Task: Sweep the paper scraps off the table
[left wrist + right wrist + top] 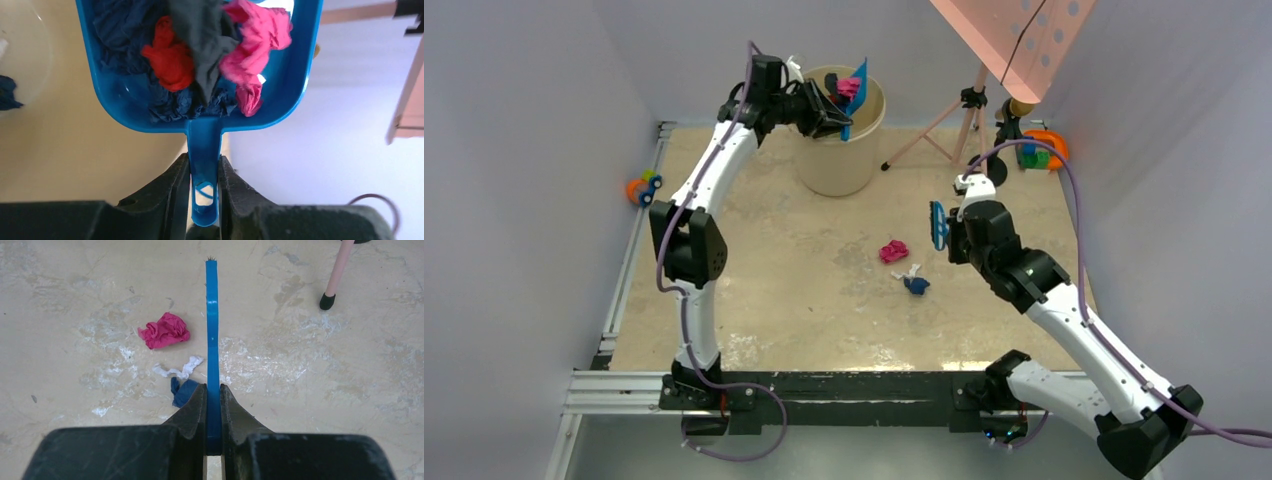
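My left gripper (829,112) (204,162) is shut on the handle of a blue dustpan (856,95) (115,95), held tilted over a beige bin (839,165). Pink (250,40), red (170,60), dark grey (205,35) and dark blue (120,35) paper scraps lie in the pan. On the table (804,290) lie a pink scrap (893,250) (164,331), a white one (911,271) (180,370) and a dark blue one (916,285) (182,392). Just right of them my right gripper (944,228) (213,390) is shut on a thin blue brush (938,225) (212,330).
A pink-legged tripod (954,120) (337,270) stands behind the right arm under a pink perforated board (1024,40). Toy blocks (1036,152) sit at the back right, a toy car (642,187) at the left rail. A dark blue scrap (7,92) lies inside the bin.
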Robot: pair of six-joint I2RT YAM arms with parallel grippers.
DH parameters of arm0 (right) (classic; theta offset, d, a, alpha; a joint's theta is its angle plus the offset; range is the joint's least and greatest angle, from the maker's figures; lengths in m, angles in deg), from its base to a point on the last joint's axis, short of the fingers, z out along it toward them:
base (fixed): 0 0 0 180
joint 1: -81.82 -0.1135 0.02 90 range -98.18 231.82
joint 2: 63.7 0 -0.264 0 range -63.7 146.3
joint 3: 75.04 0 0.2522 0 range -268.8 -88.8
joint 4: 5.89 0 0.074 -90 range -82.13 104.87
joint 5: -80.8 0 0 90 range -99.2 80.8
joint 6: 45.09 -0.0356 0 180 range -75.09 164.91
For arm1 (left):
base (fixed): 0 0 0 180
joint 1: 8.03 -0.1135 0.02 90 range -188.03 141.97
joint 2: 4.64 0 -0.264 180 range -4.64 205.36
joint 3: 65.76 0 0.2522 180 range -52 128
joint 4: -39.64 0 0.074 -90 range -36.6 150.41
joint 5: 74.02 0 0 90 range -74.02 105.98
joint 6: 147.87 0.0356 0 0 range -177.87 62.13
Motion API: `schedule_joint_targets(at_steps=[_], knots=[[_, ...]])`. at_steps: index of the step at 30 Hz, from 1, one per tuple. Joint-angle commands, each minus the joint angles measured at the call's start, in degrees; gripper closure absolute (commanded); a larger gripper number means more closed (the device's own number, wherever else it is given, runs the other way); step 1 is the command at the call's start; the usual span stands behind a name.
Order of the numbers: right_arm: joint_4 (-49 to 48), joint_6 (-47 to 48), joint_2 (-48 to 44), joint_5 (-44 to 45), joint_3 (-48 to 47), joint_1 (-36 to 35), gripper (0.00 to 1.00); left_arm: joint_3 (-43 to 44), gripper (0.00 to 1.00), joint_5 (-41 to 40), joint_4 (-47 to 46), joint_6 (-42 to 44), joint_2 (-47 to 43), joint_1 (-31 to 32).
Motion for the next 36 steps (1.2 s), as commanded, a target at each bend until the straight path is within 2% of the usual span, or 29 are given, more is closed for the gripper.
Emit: schedule_joint_targets(at_steps=[1,4,6,15,22,27,31,33,36], knots=[[-0.9,-1.4,-1.6,-0.7,0.0,0.1,1.0,-8.1,1.0,11.3,-25.4,-23.7,0.3,-2.2],[-0.6,-1.4,-1.8,-0.7,-0.2,0.0,1.0,-14.7,1.0,13.0,-40.7,-34.9,0.1,-3.1],[-0.5,-1.4,-1.9,-0.7,-0.3,0.1,1.0,-16.5,1.0,13.6,-46.1,-38.9,0.2,-3.4],[-0.2,-1.4,-2.0,-0.6,-0.6,0.1,1.0,-19.1,1.0,15.1,-53.7,-43.6,-0.7,-3.4],[-0.3,-1.8,-2.4,-0.7,-0.2,0.0,1.0,-20.7,1.0,15.4,-55.5,-44.9,-3.2,-3.5],[-0.4,-2.2,-2.4,-1.1,0.3,0.0,1.0,-29.1,1.0,12.4,-52.5,-42.4,-6.3,-3.5],[-0.4,-2.4,-2.9,-1.7,0.7,0.0,1.0,-31.5,1.0,12.9,-52.9,-40.8,-6.6,-3.4],[-0.4,-2.4,-3.2,-1.7,0.8,0.0,1.0,-29.5,1.0,13.1,-47.8,-35.9,-7.4,-3.4],[-0.4,-2.3,-3.7,-1.5,0.7,0.0,1.0,-22.4,1.0,11.4,-33.5,-23.5,-9.9,-3.3]])
